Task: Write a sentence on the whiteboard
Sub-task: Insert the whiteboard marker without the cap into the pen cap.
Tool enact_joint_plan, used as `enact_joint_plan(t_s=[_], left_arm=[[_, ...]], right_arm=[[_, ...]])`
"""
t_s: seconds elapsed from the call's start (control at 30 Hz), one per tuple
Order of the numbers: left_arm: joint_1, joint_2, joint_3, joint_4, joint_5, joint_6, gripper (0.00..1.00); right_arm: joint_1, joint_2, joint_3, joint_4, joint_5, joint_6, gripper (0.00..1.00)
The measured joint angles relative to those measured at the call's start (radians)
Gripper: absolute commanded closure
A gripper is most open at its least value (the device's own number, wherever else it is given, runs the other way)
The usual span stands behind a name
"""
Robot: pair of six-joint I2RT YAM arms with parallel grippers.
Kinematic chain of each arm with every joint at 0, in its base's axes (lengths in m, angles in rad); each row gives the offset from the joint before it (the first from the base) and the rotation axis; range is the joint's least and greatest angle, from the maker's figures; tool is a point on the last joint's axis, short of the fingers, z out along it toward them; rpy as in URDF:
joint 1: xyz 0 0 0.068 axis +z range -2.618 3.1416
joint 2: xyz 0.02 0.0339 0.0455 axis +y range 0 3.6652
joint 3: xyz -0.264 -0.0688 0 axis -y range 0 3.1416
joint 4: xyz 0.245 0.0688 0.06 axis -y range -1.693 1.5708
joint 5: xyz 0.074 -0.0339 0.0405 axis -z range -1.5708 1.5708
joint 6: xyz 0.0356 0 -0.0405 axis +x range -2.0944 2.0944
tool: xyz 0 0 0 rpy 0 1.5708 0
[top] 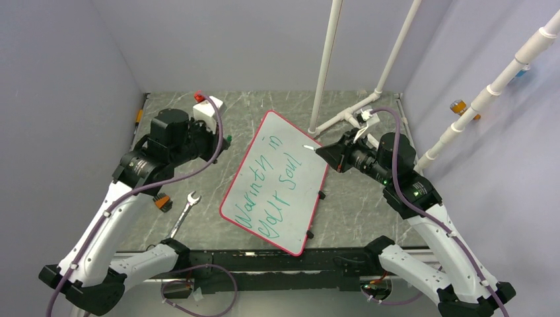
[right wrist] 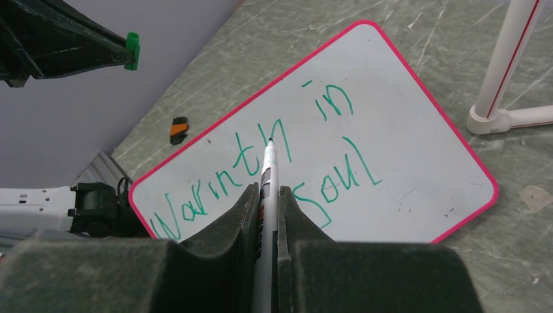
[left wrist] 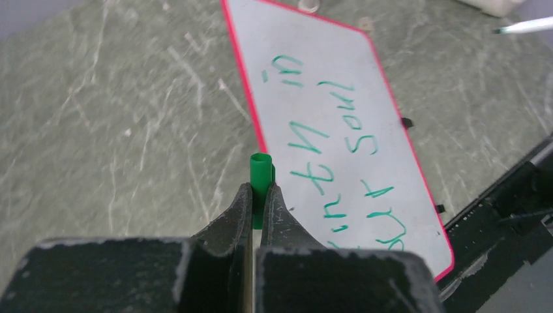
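Grey-green marbled tabletop point(top: 264, 109) is filling the floor of a pale-walled booth, and white pipes point(top: 327, 66) are rising beyond the far side of the whiteboard. The whiteboard point(top: 297, 218), red-rimmed with rounded corners, is lying flat and slanted in the middle of the table, between the two arms. Running along it in two lines is the sentence point(top: 271, 181), green handwriting reading roughly "Warmth in your Soul".

To the left of the whiteboard's far corner, the left gripper point(left wrist: 261, 195) is hanging above the table with its jaws pinched tight on a green cap point(left wrist: 261, 171), which is sticking out past the fingertips. At the whiteboard's right edge, the right gripper point(right wrist: 266, 192) is clamping a white marker point(right wrist: 267, 166) that is pointing over the lettering; whether the tip is touching the surface I cannot tell.

Left of the whiteboard, apart from its rim, a wrench point(top: 183, 212) is lying on the table, and a small orange-and-black piece point(top: 161, 201) is sitting just beyond it.
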Motion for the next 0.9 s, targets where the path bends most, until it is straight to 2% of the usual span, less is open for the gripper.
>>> enact_joint_plan(t_s=[0.3, 0.53, 0.7, 0.9], left_arm=[[-0.054, 0.030, 0.002, 0.123, 0.195, 0.218, 1.00], [-0.124, 0.025, -0.123, 0.262, 0.290, 0.433, 1.00], [-0.181, 0.042, -0.185, 0.300, 0.317, 0.569, 1.00], [-0.212, 0.051, -0.256, 0.411, 0.322, 0.642, 1.00]], right_arm=[[0.000, -0.013, 0.000, -0.007, -0.030, -0.019, 1.00], [0.000, -0.008, 0.000, -0.033, -0.071, -0.044, 1.00], [0.000, 0.007, 0.008, -0.054, -0.110, -0.058, 1.00], [0.000, 0.029, 0.032, -0.071, -0.141, -0.073, 1.00]])
